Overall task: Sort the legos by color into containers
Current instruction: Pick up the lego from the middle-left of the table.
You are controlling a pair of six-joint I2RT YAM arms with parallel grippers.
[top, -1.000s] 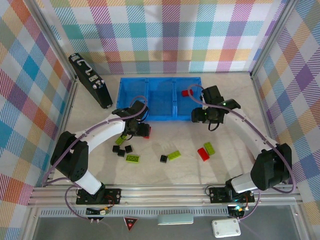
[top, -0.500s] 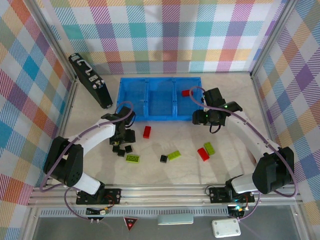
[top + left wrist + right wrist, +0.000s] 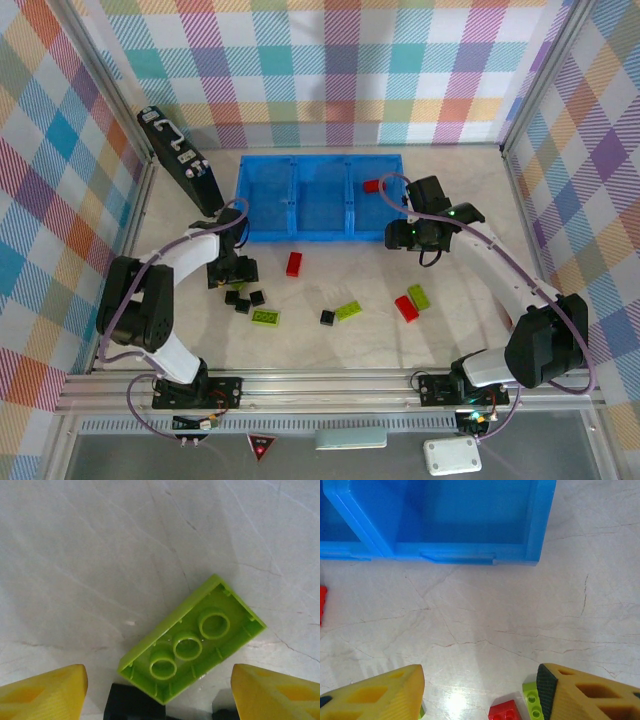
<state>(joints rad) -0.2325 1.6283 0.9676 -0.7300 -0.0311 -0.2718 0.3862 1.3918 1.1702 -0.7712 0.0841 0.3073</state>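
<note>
Lime lego lay upside down on the counter between the left end effector's spread fingers, apparently framed for pickup; right end effector gaped empty.

Place: a robot test cell in a lab, nothing like a home or a shop.
Walls: bright checked cloth closed in three sides of the counter, stretched between metal frame posts.
Counter: a pale, marble-look top that carried nothing except test props.
Machines: the left arm and the right arm, both white and black, were bolted to an aluminium rail at the near edge, with cables looped along them.
Props: a blue bin and scattered toy bricks; a black panel with white marks stood by the left wall.
Gear: a small white electronic box sat below the rail.
</note>
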